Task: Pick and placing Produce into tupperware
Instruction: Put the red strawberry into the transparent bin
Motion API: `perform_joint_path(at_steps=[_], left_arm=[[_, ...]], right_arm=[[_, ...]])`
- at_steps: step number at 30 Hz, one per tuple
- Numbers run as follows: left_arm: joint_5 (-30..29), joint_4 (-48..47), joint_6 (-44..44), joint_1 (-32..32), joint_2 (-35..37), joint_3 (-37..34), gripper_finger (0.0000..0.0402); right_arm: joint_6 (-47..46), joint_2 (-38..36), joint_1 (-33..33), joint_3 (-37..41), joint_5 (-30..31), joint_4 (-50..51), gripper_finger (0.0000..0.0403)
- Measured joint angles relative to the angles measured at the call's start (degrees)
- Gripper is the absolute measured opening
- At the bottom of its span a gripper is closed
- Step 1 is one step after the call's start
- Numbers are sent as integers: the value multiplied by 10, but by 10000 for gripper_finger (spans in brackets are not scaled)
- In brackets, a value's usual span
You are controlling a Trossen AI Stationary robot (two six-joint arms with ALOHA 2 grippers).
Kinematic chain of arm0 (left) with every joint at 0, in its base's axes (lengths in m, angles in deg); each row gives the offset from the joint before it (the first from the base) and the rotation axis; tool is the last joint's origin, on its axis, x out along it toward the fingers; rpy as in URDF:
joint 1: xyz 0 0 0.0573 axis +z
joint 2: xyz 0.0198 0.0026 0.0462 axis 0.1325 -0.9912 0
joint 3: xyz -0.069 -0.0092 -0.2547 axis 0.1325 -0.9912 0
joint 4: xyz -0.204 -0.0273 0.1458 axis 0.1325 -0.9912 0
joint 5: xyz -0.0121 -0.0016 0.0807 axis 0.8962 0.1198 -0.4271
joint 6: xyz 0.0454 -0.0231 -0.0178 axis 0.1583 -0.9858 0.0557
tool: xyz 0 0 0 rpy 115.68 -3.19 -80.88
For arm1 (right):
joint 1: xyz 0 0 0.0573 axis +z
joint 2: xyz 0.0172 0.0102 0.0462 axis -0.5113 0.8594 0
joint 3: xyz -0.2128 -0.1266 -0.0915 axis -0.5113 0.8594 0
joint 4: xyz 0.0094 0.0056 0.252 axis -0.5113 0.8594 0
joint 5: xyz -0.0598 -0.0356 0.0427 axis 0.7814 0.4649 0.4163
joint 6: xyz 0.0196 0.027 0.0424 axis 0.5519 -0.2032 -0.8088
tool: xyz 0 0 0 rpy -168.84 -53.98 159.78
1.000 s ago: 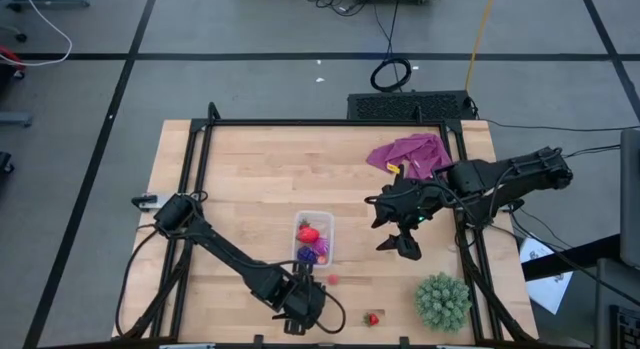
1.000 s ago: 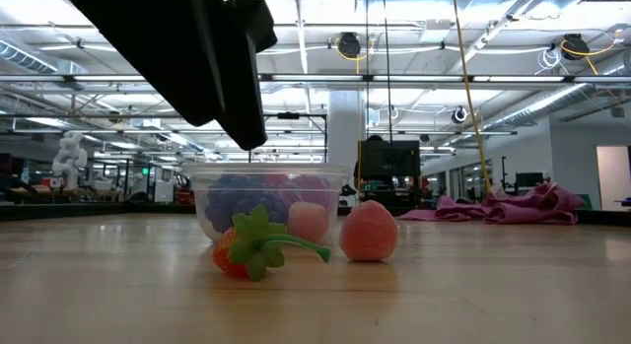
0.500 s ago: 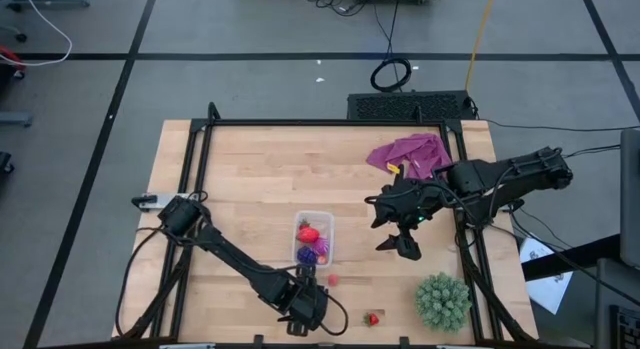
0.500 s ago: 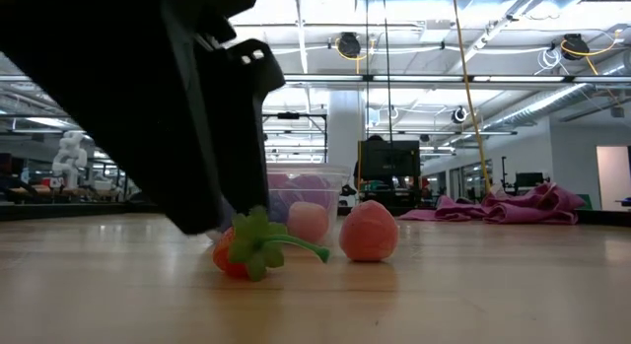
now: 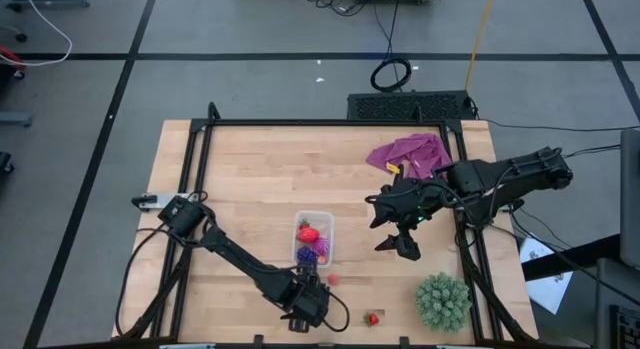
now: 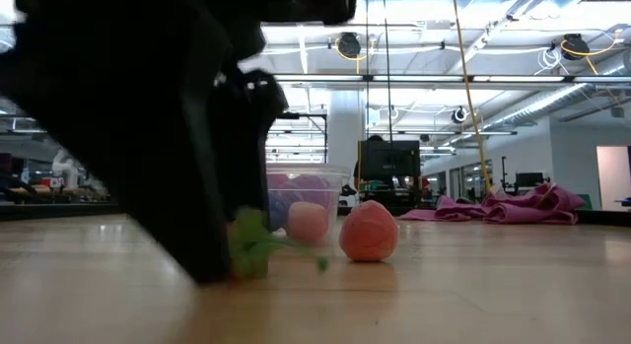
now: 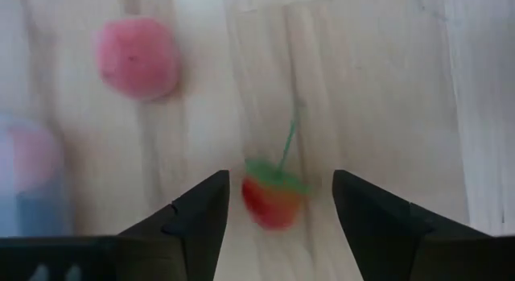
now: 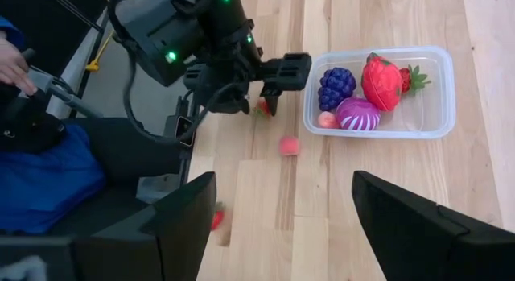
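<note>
A: Where does the left gripper (image 7: 279,181) stand?

B: Low over the table (image 5: 250,179), at six o'clock from the tupperware (image 5: 313,216). Its fingers are apart, with a strawberry (image 7: 271,204) lying between them and neither finger touching it.

A: So what can spoil the grasp?

B: The strawberry sits about midway between the fingers. If the claw closes off centre, I think one finger meets it first and pushes it sideways, or it rolls out of the gap. The thin green stalk also sticks out ahead; a pinch on that alone would probably slip during the lift.

A: Anything beside it to worry about?

B: The pink round piece (image 7: 137,57) lies near, at about five o'clock from the tupperware. A wide descent could knock it off across the wood. And the tupperware is light and already holds the grapes and other fruit; a nudge from the arm could shift it.

A: The rest?

B: A second strawberry (image 5: 372,318) lies at the table's six o'clock edge. The right gripper (image 5: 397,241) waits with fingers spread, at three o'clock from the tupperware, well apart.
</note>
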Motion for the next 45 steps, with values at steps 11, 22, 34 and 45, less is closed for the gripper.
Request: perform_joint_path(at_steps=[11,22,34,45], left_arm=[[11,6,-3,3,-16,2,227],[11,-17,-30,2,-14,1,227],[14,-23,-47,2,-12,1,227],[22,-28,-61,3,-11,0,170]], right_arm=[[0,0,0,0,0,-15,283],[0,0,0,0,0,-20,283],[0,0,0,0,0,-20,283],[0,0,0,0,0,-20,283]])
